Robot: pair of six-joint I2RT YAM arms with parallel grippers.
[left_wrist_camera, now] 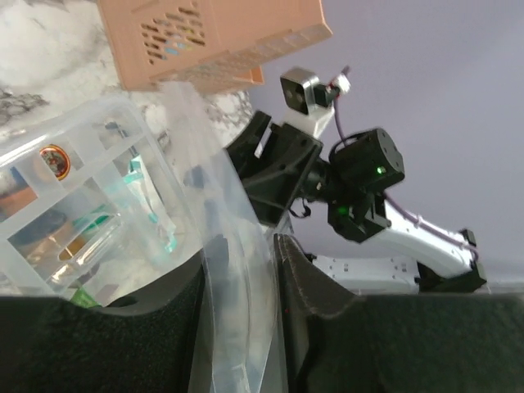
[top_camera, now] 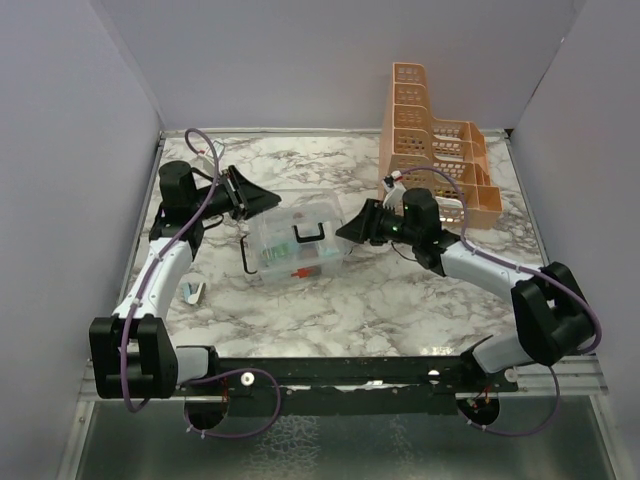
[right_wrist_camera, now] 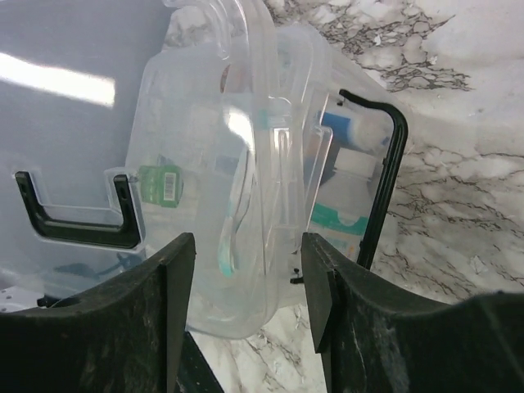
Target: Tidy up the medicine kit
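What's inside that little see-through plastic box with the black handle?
Through the small transparent plastic box show teal-and-white packets, a green-labelled item and a small round orange-rimmed item. Labels are unreadable; whatever lies beneath is hidden.

Taking the medicine kit as landmark: its left end is blocked by the left gripper, which is opening at the clear wall. Its right end is blocked by the right gripper, jaws astride it. Behind and to the right, well apart, stands the tall orange rack. Straight in front and straight behind, the marble table offers free passage. A small white item lies front-left.
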